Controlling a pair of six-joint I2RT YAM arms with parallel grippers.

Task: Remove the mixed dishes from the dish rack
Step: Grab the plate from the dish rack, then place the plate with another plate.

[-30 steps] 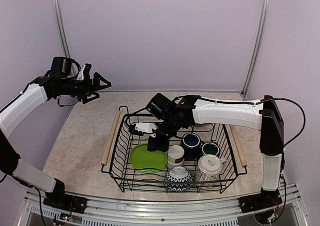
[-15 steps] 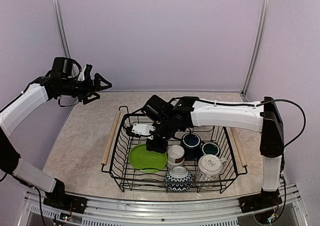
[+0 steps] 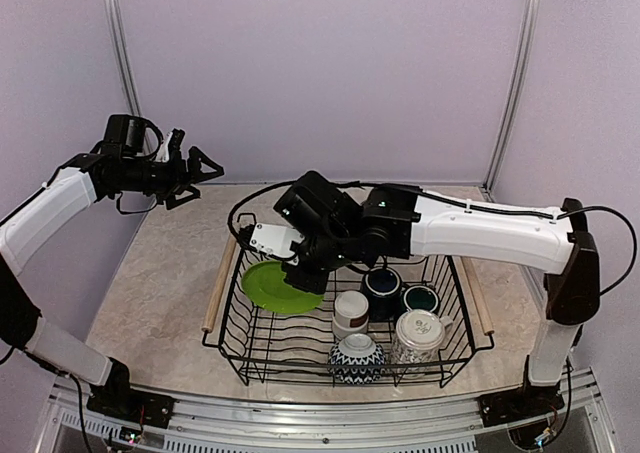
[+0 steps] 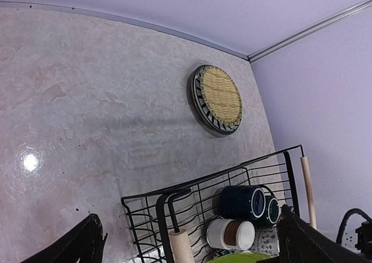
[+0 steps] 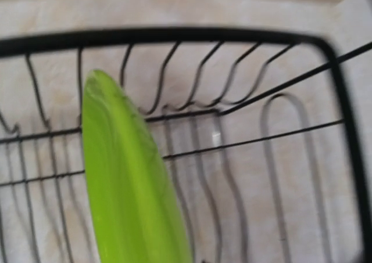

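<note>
Over dish rack (image 3: 290, 345), right end effector (image 3: 303, 274) around tilted lime-green plate (image 3: 266, 287)

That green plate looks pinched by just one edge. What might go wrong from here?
The right gripper holds the lime-green plate tilted, by one edge; it might slip and fall onto the wires. The plate is close to a side wall of the dish rack and could snag there coming out. The white cup stands close to the gripper and might get bumped.
</note>
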